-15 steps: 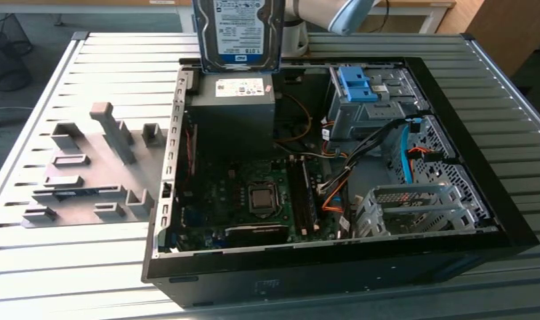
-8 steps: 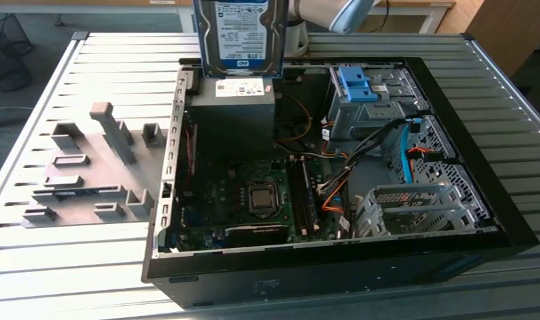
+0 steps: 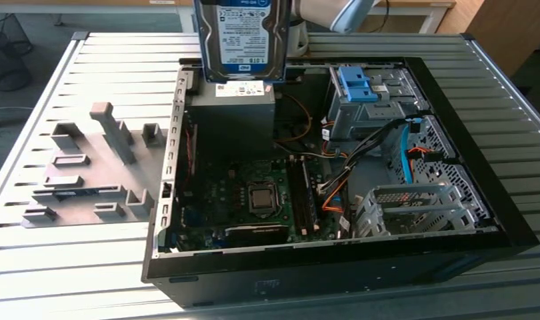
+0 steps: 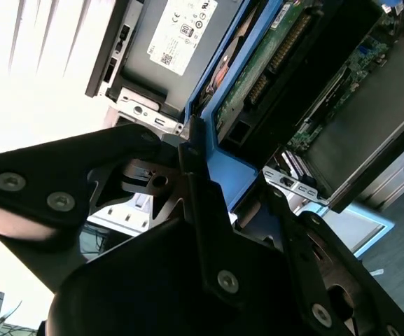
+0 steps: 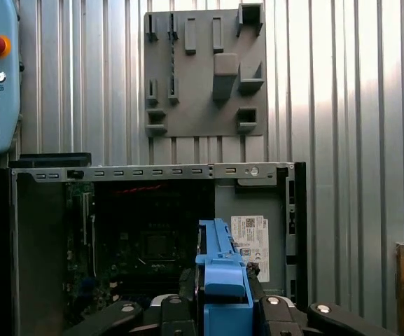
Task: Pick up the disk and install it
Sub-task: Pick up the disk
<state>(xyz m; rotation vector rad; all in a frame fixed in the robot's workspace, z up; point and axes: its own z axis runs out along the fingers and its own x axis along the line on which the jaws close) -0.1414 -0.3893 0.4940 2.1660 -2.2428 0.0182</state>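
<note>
The disk, a silver drive with a white-and-blue label in a blue carrier frame, hangs upright in the air at the top of the exterior view. It is above the back of the open computer case, over the dark grey power supply. In both wrist views my gripper is shut on the disk's blue frame, with a black finger on each side. The drive's green circuit board faces the second wrist view.
The case lies on its side on a slatted metal table, motherboard exposed. A blue-fronted drive cage and a silver cage sit along its right side. A grey fixture plate lies left of the case.
</note>
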